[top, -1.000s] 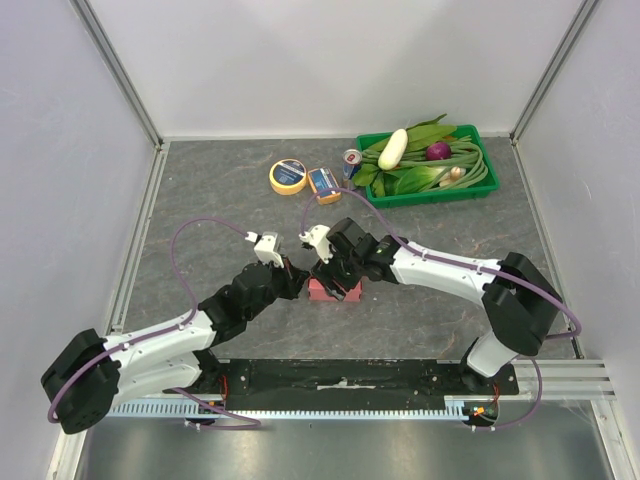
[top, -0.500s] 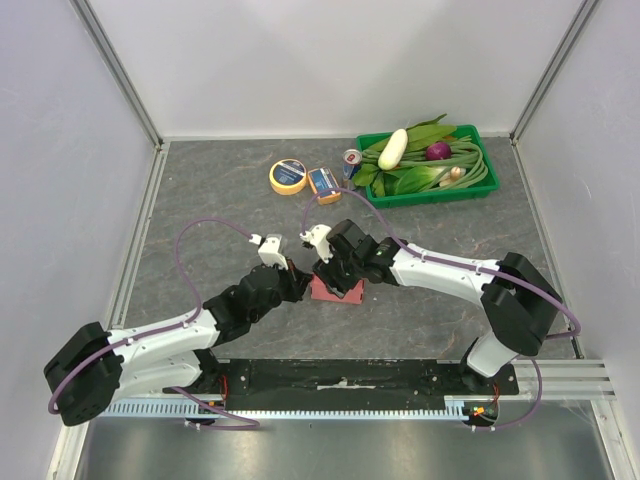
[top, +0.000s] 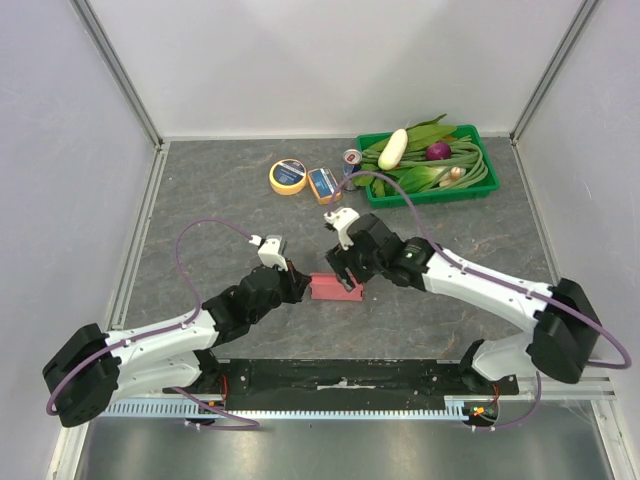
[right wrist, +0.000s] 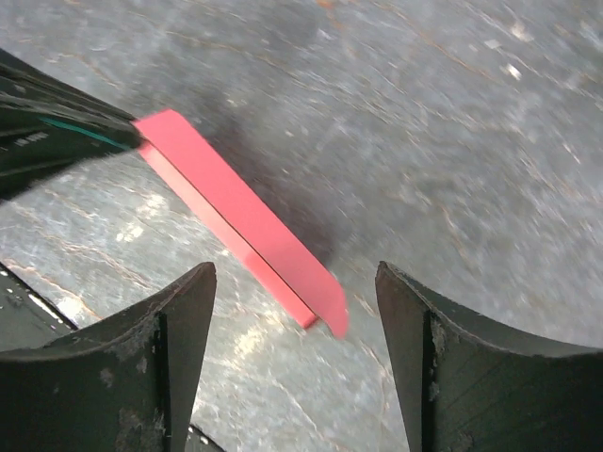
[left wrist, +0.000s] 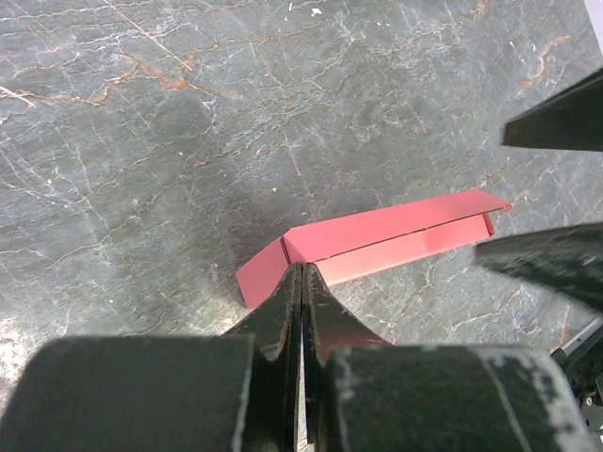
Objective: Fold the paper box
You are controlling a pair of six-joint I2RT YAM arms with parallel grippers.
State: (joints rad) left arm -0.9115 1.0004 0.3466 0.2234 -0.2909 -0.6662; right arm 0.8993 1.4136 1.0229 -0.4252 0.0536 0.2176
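Note:
The paper box (top: 333, 289) is a pink-red, long, shallow folded card lying on the grey table between the two arms. In the left wrist view the paper box (left wrist: 377, 235) lies just ahead of my left gripper (left wrist: 302, 267), which is shut with its tips against the box's near left corner and no card showing between the jaws. From above, the left gripper (top: 298, 285) sits at the box's left end. My right gripper (top: 348, 272) hovers open over the right end. In the right wrist view the paper box (right wrist: 236, 217) runs diagonally, its end below the open right gripper (right wrist: 294, 275).
A green tray (top: 432, 197) of vegetables stands at the back right. Left of it are a small can (top: 352, 158), a blue-and-orange box (top: 323, 184) and a yellow tape roll (top: 288, 176). Metal rails line the table's left and near edges.
My right gripper has come off the box, risen and drawn back to the right, its jaws wider. The box lies about where it was, with more of it in view. The left gripper has barely moved.

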